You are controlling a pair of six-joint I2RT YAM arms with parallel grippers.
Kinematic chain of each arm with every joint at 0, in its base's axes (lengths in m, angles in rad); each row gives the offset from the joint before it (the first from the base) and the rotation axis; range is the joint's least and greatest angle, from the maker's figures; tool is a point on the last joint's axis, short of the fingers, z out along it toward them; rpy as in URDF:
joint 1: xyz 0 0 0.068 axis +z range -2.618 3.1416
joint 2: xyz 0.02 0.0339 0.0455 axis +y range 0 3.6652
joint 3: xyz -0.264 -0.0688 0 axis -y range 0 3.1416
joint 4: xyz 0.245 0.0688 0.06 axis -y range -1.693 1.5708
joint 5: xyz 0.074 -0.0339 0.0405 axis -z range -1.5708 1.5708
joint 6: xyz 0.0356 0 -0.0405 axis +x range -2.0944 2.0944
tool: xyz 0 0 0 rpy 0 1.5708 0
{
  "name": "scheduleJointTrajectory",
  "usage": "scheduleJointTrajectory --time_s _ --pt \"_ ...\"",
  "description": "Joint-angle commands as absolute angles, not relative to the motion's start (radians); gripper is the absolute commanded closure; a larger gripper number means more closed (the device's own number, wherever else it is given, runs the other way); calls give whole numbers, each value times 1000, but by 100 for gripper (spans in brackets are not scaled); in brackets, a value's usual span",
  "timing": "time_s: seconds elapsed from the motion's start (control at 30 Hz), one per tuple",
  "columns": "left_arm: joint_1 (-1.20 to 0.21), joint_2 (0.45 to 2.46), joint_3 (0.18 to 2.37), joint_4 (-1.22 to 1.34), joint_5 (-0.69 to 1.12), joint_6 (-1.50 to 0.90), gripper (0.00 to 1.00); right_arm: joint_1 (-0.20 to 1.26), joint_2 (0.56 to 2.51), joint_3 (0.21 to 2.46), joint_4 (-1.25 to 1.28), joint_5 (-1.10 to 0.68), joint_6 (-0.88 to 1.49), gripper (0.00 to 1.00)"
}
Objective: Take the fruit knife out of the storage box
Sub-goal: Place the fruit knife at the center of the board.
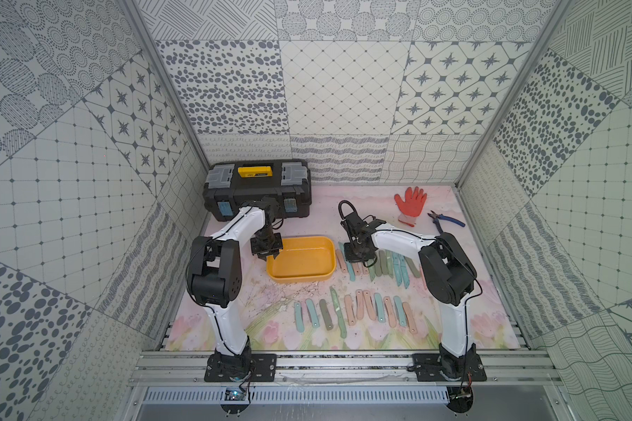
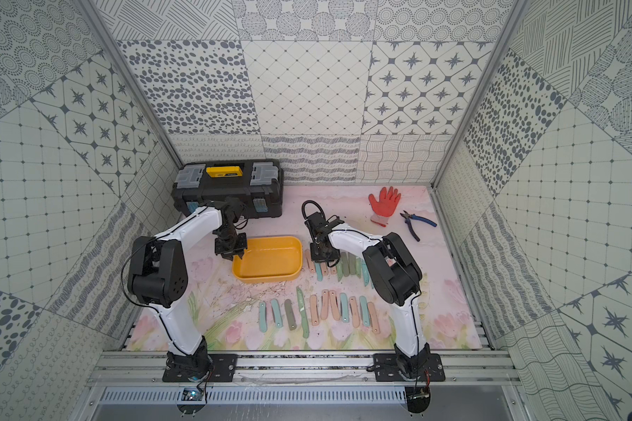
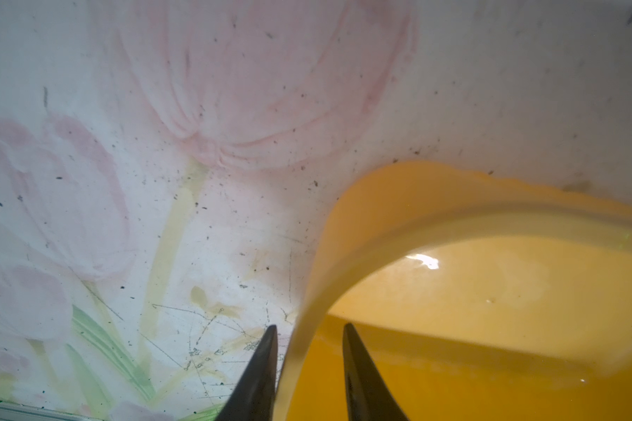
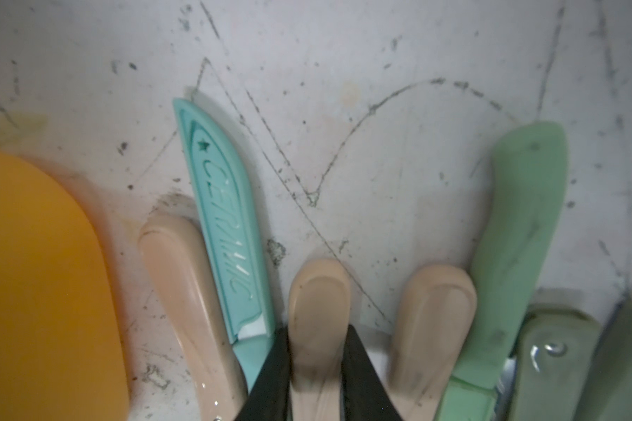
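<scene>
Fruit knife [image 4: 318, 291] pinched by downward-pointing right gripper [image 4: 316, 331] near storage box [image 4: 33, 273].

Black toolbox [image 1: 258, 191], red glove [image 1: 410, 204], blue pliers [image 1: 449, 220].

Beige fruit knife [image 4: 318, 302] outside yellow storage box [image 1: 301, 278]

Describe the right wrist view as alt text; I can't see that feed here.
The right tool is closed on a beige knife between its dark fingers, in a row of knives on the scuffed pale table. Next to it lie other beige knives, a teal knife marked CERAMIC and a green knife; the yellow storage box shows past them.
</scene>
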State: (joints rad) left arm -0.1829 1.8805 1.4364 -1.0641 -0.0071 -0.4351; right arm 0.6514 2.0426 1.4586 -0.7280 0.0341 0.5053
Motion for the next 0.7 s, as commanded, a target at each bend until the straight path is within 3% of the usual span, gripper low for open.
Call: scheduleJointTrajectory --time_s 0.0,0.67 --pt "-185 1867 1431 -1080 -6 -438 70 652 2057 1460 -730 51 511 76" --pt "-184 1870 1429 -1081 -7 -437 70 637 2072 1485 -745 77 507 74"
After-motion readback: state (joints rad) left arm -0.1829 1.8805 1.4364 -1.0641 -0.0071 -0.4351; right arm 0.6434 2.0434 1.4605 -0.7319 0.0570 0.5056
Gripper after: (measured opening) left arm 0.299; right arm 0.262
